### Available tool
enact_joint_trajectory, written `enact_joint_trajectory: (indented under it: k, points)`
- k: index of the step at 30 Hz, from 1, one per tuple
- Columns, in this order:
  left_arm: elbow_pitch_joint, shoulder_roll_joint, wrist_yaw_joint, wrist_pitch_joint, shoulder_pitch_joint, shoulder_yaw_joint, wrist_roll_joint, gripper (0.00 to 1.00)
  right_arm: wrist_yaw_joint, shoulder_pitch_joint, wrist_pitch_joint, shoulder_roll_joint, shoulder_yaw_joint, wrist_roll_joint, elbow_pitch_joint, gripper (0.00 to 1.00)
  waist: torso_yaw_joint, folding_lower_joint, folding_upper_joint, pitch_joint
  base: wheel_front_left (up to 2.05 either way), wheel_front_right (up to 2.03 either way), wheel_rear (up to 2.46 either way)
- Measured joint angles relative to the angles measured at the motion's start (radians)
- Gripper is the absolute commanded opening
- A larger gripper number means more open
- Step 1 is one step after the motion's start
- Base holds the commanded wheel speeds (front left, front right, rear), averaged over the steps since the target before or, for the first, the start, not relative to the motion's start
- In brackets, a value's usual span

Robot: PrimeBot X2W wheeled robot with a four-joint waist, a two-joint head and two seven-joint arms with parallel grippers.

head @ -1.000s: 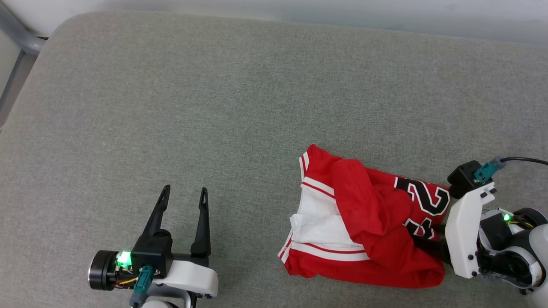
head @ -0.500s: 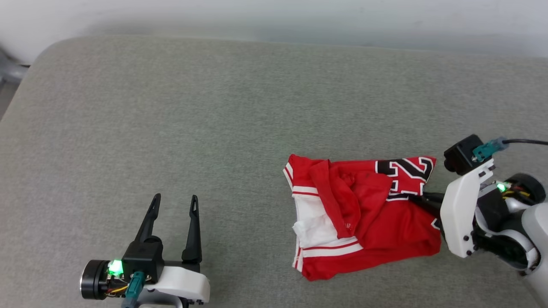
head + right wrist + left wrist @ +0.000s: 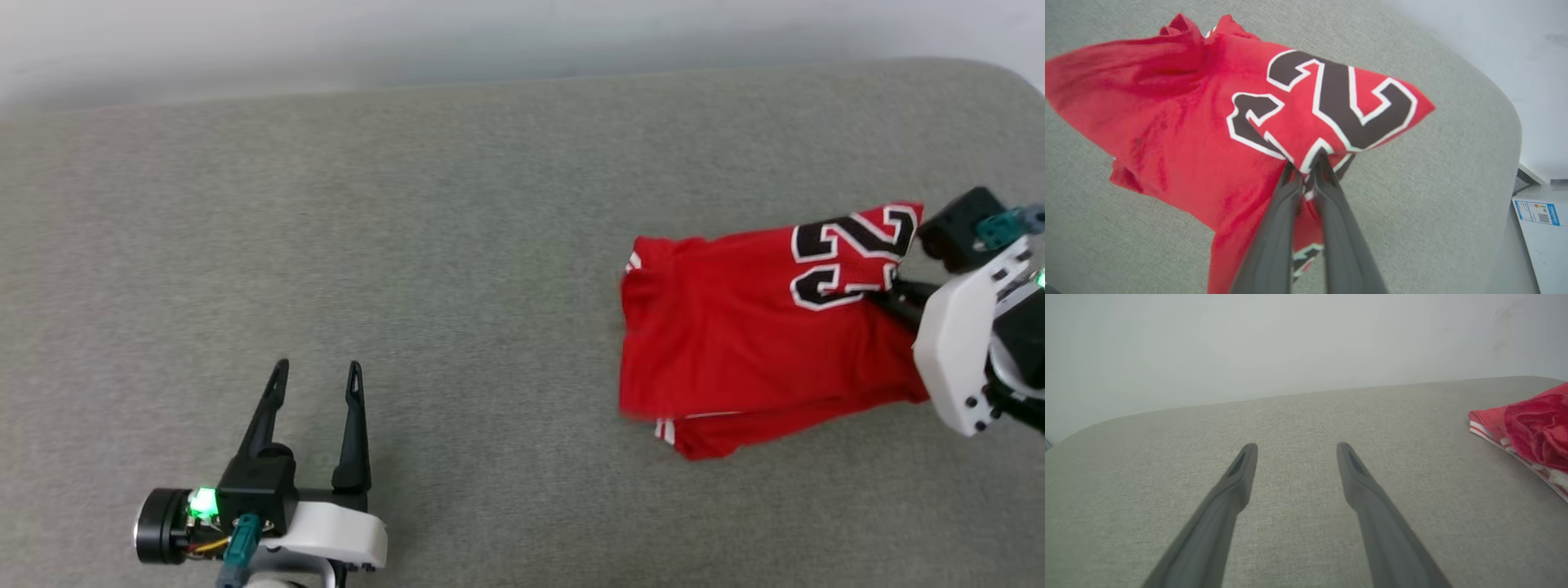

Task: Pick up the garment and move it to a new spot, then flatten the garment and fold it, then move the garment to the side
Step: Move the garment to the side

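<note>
Garment (image 3: 735, 343) bunched; grey fabric surf. (image 3: 408, 245), white wall (image 3: 326, 41) behind.

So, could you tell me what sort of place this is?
Probably an indoor test room: a grey fabric-covered padded surface against a plain pale wall, a red jersey-style shirt being handled on it, and a white blue-labelled box beside it.
</note>
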Motion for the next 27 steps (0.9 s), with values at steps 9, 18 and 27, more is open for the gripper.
enact_joint_trajectory:
  k: [9, 18, 27]
  points:
    - [-0.031, 0.028, -0.002, 0.0, -0.059, 0.01, 0.015, 1.0, 0.0, -0.057, -0.033, -0.069, -0.056, -0.052, 0.066, 0.0, -0.064, 0.0001, 0.0, 0.1, 0.0, 0.0, 0.0]
    - [-0.056, 0.041, -0.009, 0.0, -0.126, -0.009, 0.026, 1.0, 0.0, -0.095, -0.078, -0.146, -0.184, -0.127, 0.273, 0.0, -0.06, 0.0001, -0.0001, 0.218, 0.0, 0.0, 0.0]
    - [-0.08, 0.038, -0.005, 0.0, -0.163, -0.034, 0.026, 1.0, 0.0, -0.149, -0.108, -0.142, -0.347, -0.191, 0.482, 0.0, -0.021, 0.0001, 0.0, 0.299, 0.0, 0.0, 0.0]
